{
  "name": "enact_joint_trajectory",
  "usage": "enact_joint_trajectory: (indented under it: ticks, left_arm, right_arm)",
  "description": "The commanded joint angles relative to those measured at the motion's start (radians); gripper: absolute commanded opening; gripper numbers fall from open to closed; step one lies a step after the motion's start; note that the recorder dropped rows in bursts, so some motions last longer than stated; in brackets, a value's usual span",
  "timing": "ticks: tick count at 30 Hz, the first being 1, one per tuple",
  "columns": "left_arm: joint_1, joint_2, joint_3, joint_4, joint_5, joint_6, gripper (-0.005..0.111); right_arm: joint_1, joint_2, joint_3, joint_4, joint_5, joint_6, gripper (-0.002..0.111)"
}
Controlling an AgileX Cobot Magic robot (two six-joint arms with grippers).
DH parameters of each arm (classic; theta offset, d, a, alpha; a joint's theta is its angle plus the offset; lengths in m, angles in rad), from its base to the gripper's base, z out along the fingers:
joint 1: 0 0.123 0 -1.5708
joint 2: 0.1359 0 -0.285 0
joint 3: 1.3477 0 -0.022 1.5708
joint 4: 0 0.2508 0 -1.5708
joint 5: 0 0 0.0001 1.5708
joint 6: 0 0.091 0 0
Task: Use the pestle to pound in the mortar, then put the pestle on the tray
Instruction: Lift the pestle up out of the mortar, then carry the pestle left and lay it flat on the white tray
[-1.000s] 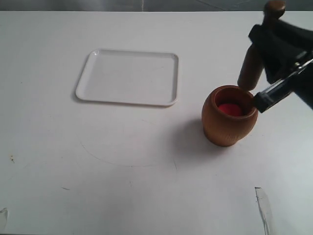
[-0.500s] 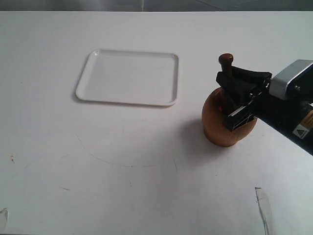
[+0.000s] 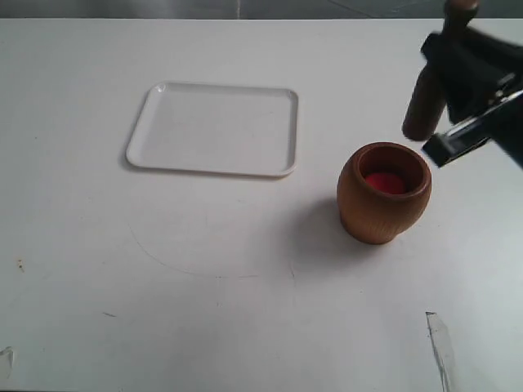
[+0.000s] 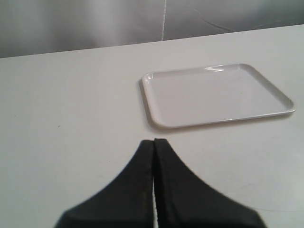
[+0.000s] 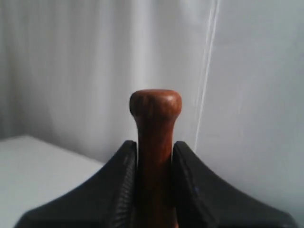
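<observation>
The light-brown wooden mortar [image 3: 384, 193] stands upright on the white table, right of centre, its red bottom showing. My right gripper [image 3: 445, 61] is shut on the dark reddish-brown pestle [image 3: 426, 102] and holds it in the air above and to the right of the mortar, thick end down, knob up. In the right wrist view the pestle [image 5: 155, 142] sits clamped between the two black fingers [image 5: 118, 185]. The white tray [image 3: 214, 128] lies flat at the back left, nothing on it. My left gripper [image 4: 154, 142] is shut and hovers short of the tray [image 4: 216, 94].
A faint pencil arc [image 3: 204, 269] marks the table in front of the tray. A strip of clear tape [image 3: 440, 347] lies near the front right edge. The table's far edge [image 3: 245, 20] runs along the top.
Half a second ago the pestle was down inside the mortar; my right gripper has lifted it up and to the right, out of the cup. The left gripper shows no movement.
</observation>
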Motion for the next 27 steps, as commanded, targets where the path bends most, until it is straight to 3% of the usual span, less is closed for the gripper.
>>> enact_joint_trajectory:
  ticks: [1,5,10,17,27]
  left_arm:
    - [-0.008,-0.001,0.001,-0.007,-0.003,-0.008,0.0]
    - [-0.008,-0.001,0.001,-0.007,-0.003,-0.008,0.0]
    - [-0.008,-0.001,0.001,-0.007,-0.003,-0.008,0.0]
    - [-0.008,-0.001,0.001,-0.007,-0.003,-0.008,0.0]
    - [-0.008,-0.001,0.001,-0.007,-0.003,-0.008,0.0]
  right_arm:
    - [-0.007,-0.133,-0.13,-0.152,-0.01,0.211,0.0]
    - [0.006,-0.108,-0.327,-0.407,0.238,0.445,0.0]
    - [0.115,0.046,-0.512,-0.507,0.484,0.586,0.0]
    - [0.286,0.384,-0.798,-0.518,0.759,0.61,0.0]
    - [0.387,0.822,-1.157,-0.518,0.96,0.684,0.0]
